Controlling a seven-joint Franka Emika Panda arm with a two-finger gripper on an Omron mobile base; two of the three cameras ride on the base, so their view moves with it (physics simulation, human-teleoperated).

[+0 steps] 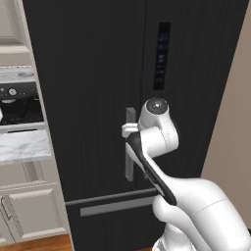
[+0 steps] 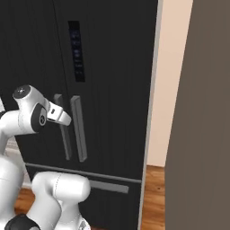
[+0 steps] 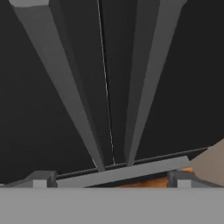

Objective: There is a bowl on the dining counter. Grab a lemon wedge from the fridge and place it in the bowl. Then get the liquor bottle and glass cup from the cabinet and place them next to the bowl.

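The fridge (image 1: 98, 73) is a tall black French-door unit with both doors shut and a dark display panel (image 2: 77, 51). Two grey vertical bar handles (image 2: 78, 128) flank the door seam. My gripper (image 3: 110, 178) is open, just in front of these handles at about mid height. In the hand view the two bars run up from between my fingertips (image 3: 41, 179) with the seam between them. The white hand (image 2: 60, 116) nearly touches the left door's handle (image 1: 130, 142). The lemon wedge is hidden behind the shut doors. The bowl, dining counter, liquor bottle, glass cup and cabinet are out of view.
A grey horizontal handle (image 1: 117, 205) crosses the fridge's lower drawer. Left of the fridge are a dark appliance (image 1: 19, 103), a marble-topped ledge (image 1: 24, 147) and beige panelled fronts (image 1: 29, 206). On the right stand a beige wall (image 2: 173, 90) and a dark panel (image 2: 206, 112), above wood floor (image 2: 152, 197).
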